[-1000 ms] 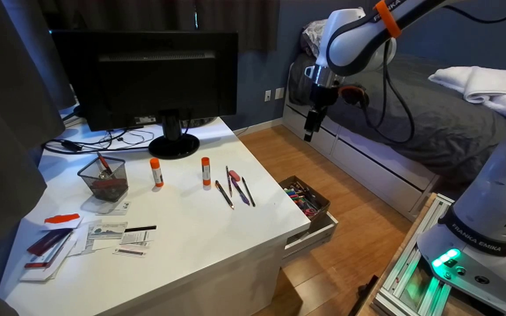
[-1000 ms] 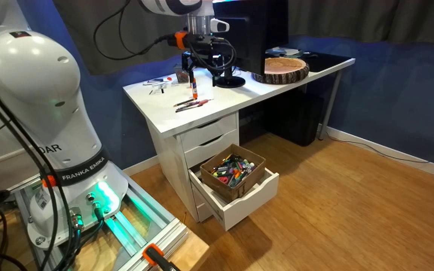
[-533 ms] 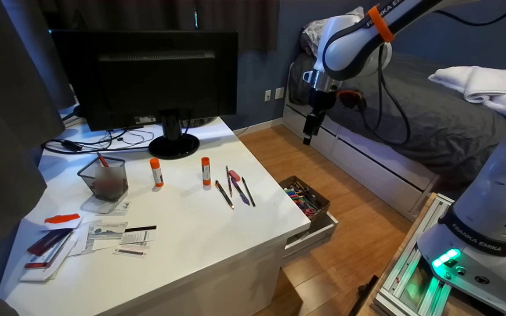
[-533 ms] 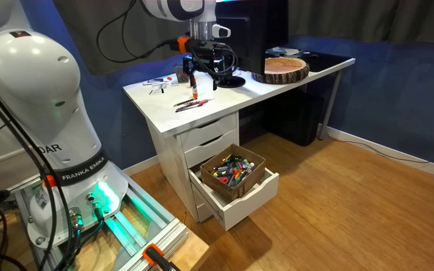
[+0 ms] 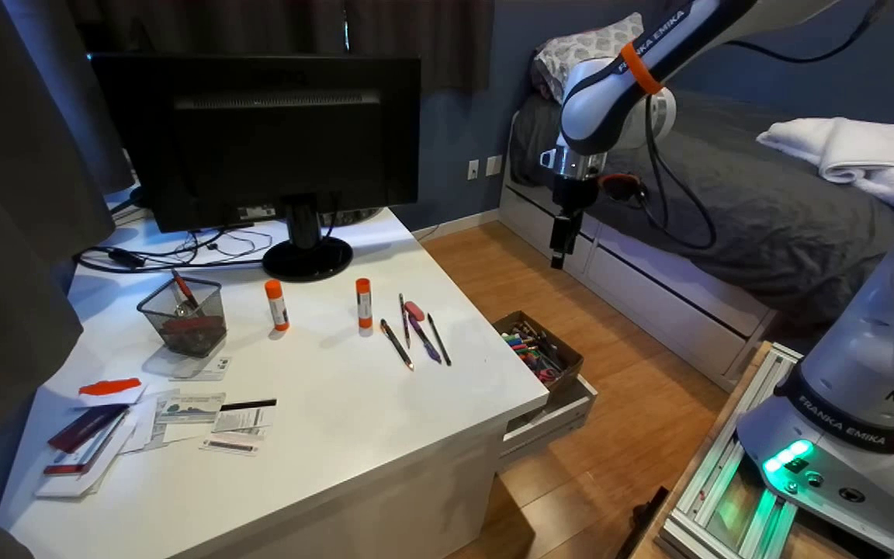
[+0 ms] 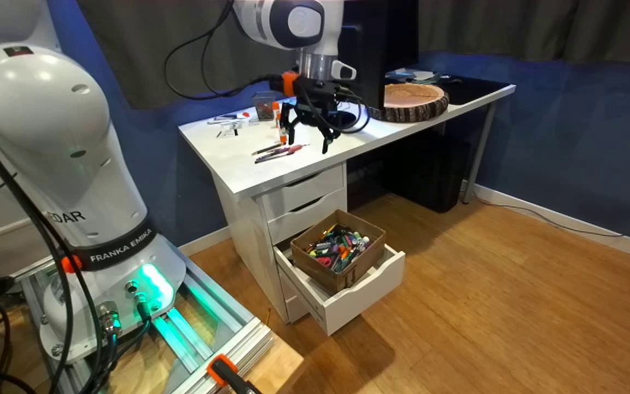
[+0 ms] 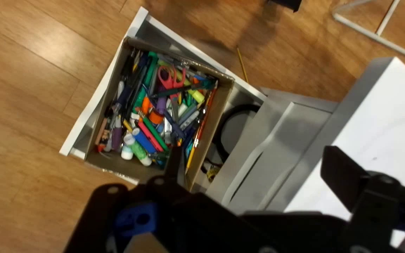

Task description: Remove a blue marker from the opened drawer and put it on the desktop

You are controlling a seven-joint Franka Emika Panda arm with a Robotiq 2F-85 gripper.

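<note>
Fingers [image 7: 343, 175] come nearest in the wrist view, spread well apart and pointing down, one of them hiding a little of the cardboard box [image 7: 211, 123] well below. That box sits in a white drawer [image 6: 365, 296], pulled out beneath two closed drawers [image 6: 305, 196]. A blue marker [image 7: 145, 141] lies inside the box, part of a jumbled heap [image 7: 185, 116], between a pale green marker [image 7: 139, 151] and a pink stick [image 7: 152, 136]. Pink-handled scissors [image 7: 169, 83] rest on the same heap, toward the opposite end of the box. Just beside the drawer, a yellow pencil [image 7: 242, 65] shows against the wooden floor [image 7: 30, 105]. Farther off and higher up is the white worktop [image 5: 385, 419], a few loose pens [image 5: 439, 339] lying near its edge. Behind them, in both exterior views, two orange-capped glue sticks [image 5: 364, 303] stand upright, near each other but apart. Past these come a mesh cup [image 5: 210, 341], with a red pen [image 5: 184, 287] leaning in it, and some cards [image 5: 239, 420] lying flat. A black monitor [image 5: 284, 155] stands farther along the worktop, and in an exterior view it partly hides a round slab of wood [image 6: 410, 101] lying there. Farthest of all are dark curtains [image 6: 501, 33] and, below them, a blue wall [image 6: 583, 109].
</note>
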